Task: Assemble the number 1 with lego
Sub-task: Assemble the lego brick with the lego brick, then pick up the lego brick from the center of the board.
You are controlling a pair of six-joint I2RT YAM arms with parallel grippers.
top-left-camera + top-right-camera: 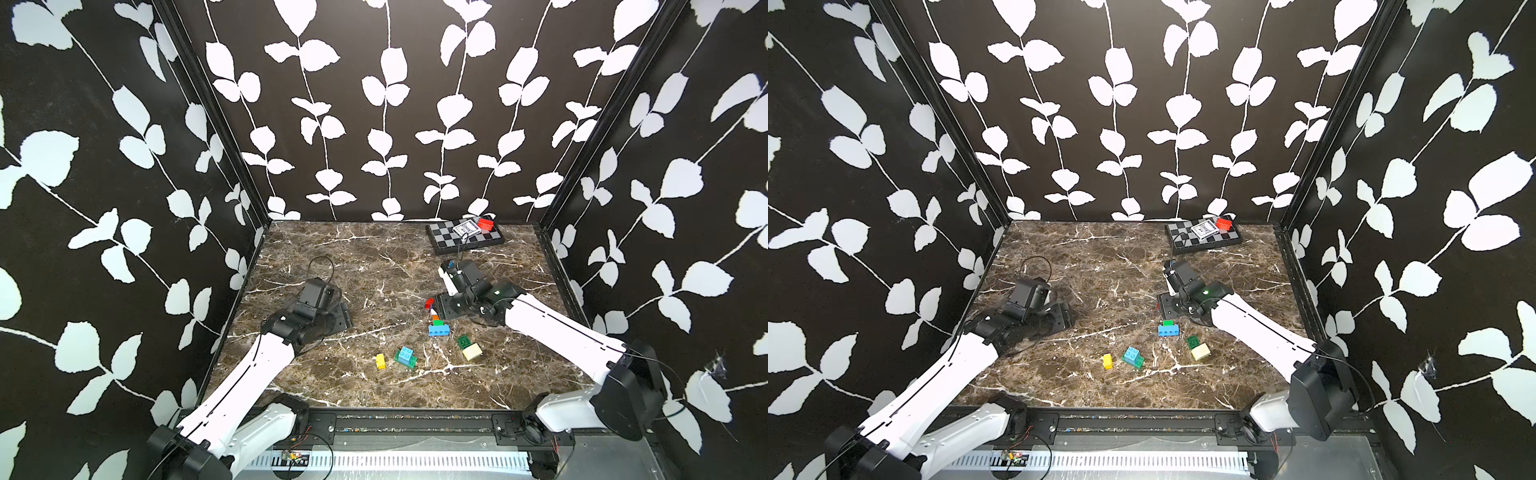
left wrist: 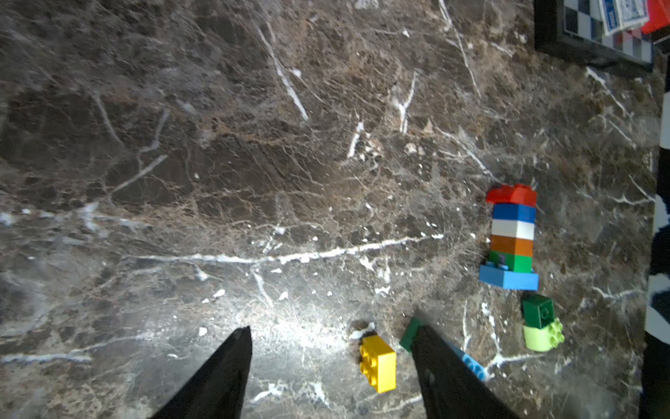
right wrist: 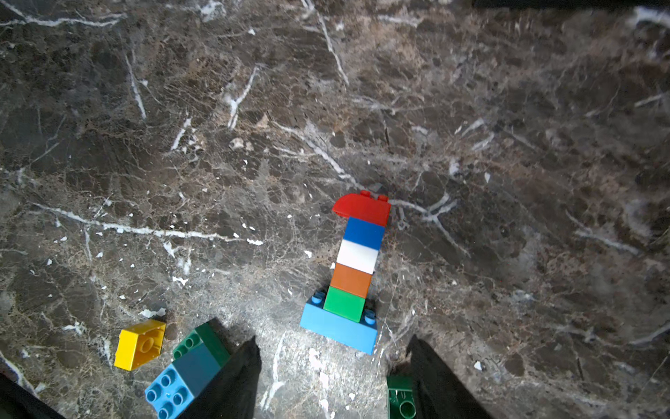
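The lego stack (image 3: 353, 275) lies flat on the marbled bench (image 1: 332, 249), a little right of centre. It has a light blue oblong base, then green, orange, white and blue bricks in a line. A curved red piece caps it and overhangs to one side, and this red end points toward the back wall. The right claw (image 3: 333, 339) hangs above the base end of the stack. Its two dark fingers are spread wider than the light blue base and pinch nothing. The left claw (image 2: 335, 328) is over the left half of the bench, well apart from the stack, and is likewise spread and empty. Loose pieces lie nearer the front edge than the stack. A yellow brick (image 1: 380, 361) sits alone, and just beside it are a blue brick and a green brick (image 1: 405, 356) touching each other. On the other side of the stack's base, a dark green brick (image 1: 463, 340) touches a cream brick (image 1: 472, 351). Near the back right corner a chessboard (image 1: 446, 245) rests on the bench, carrying a deck of cards (image 1: 465, 229) and a red block (image 1: 485, 224).
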